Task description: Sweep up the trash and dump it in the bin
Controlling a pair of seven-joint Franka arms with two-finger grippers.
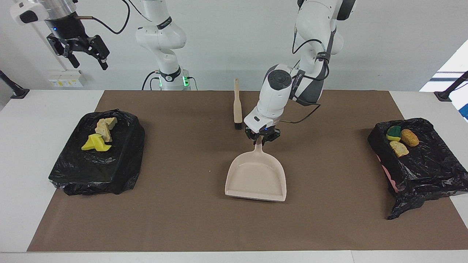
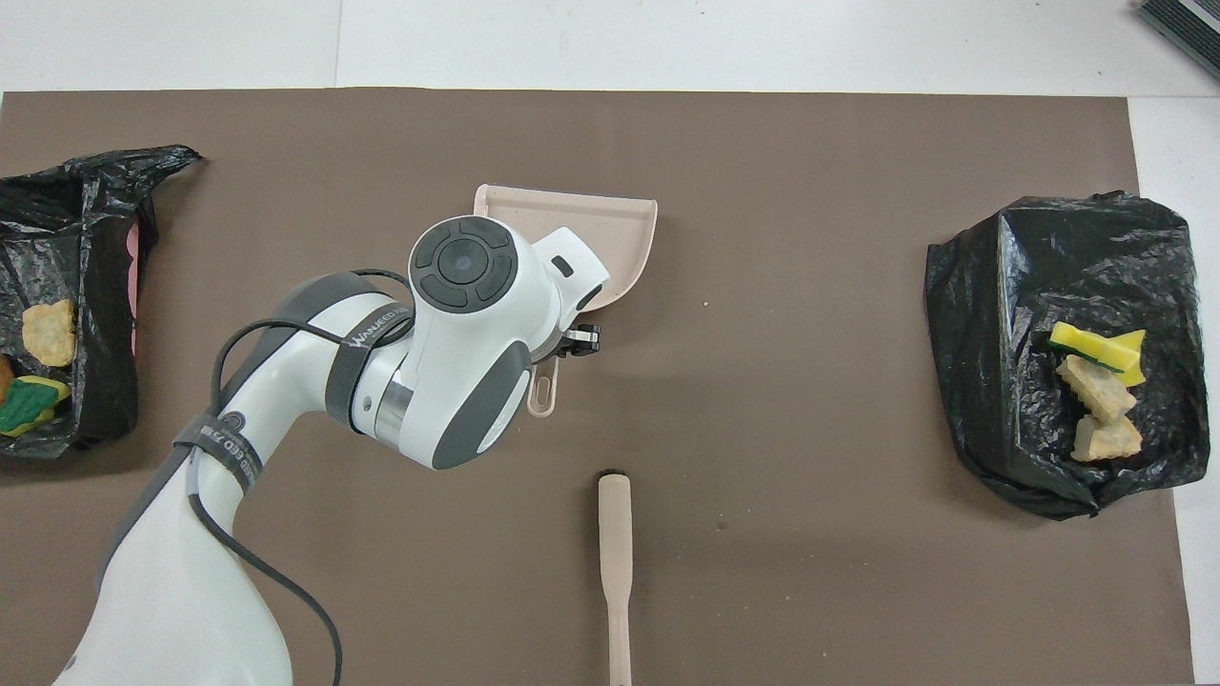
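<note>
The brown mat (image 1: 182,226) is looking swept w/ nothing loose lying on it afaict, so the job is prob nearly done. Two black-bagged bins are sitting at either end: the bin at the right arm's end (image 1: 109,171) is holding yellow and tan trash scraps (image 1: 99,137), and the bin at the left arm's end (image 1: 424,168) is holding three more scraps (image 1: 399,140), green-yellow, orange, tan. The beige dustpan (image 1: 256,177) is looking empty and held in the air over mid-mat, w/ the left gripper (image 1: 261,138) pinching its handle. The right gripper (image 1: 82,49) is hanging up high w/ fingers spread, holding nothing, still moving. The brush (image 1: 237,106) is lying untouched, nearer the robots than the pan. Only letting go of the pan seems left imo.
</note>
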